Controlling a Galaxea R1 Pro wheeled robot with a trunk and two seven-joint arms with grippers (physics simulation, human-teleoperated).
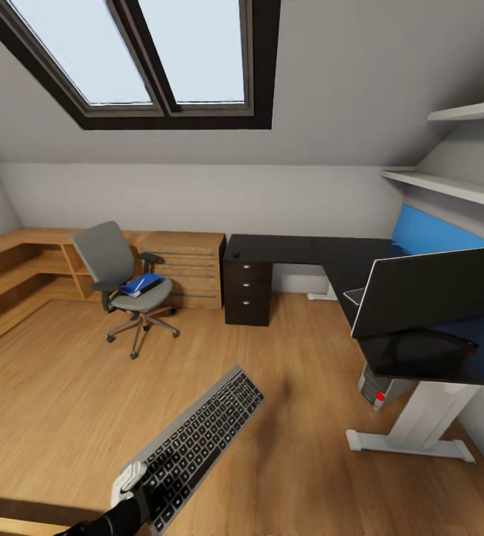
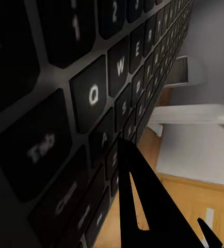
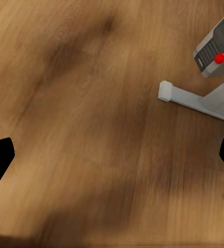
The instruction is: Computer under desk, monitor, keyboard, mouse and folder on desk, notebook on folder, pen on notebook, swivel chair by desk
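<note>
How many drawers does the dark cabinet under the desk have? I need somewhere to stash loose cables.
3 drawers on the dark cabinet, stacked one above another under the left end of the desk, each with a small knob. The cabinet's far sides are hidden, so more could exist.

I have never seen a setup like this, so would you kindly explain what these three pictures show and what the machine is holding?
This is a simulated two-armed wheeled robot in an attic bedroom. The wide picture comes from its head camera. Its left gripper holds the keyboard above the wood floor. On the black desk stands the monitor; the computer sits underneath. The blue folder lies on the swivel chair. The close-up of keys comes from the left wrist camera. The right wrist camera looks down at the floor, with its right gripper open.
</note>
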